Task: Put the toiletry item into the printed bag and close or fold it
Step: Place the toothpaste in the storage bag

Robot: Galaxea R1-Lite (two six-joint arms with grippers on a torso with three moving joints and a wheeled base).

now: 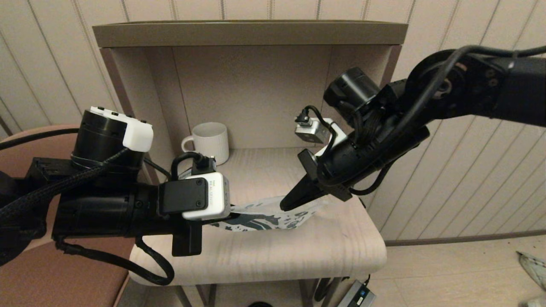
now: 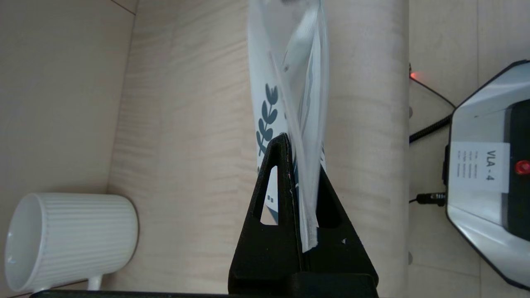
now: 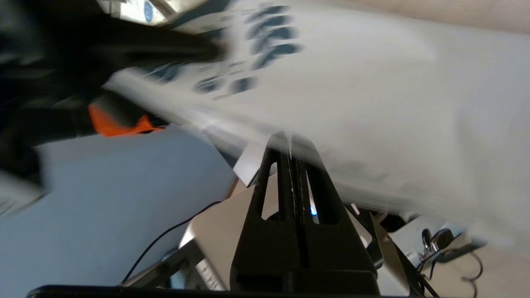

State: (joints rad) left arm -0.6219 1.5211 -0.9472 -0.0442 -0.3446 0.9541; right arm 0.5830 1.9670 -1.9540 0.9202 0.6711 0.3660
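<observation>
The left gripper (image 2: 299, 142) is clamped on the bag (image 1: 264, 217), held above the shelf (image 1: 341, 251). The right gripper (image 1: 285, 205), fingers together, pinches its far edge. A mug (image 1: 209, 141) stands behind.

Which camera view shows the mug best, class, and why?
The left wrist view: the mug shows close, with its ribbed wall and open mouth. The head view shows the mug small, at the shelf's back. The right wrist view does not show it.

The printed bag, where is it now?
In the head view the printed bag hangs above the wooden shelf, between the left gripper and right gripper, forward of the white mug.
</observation>
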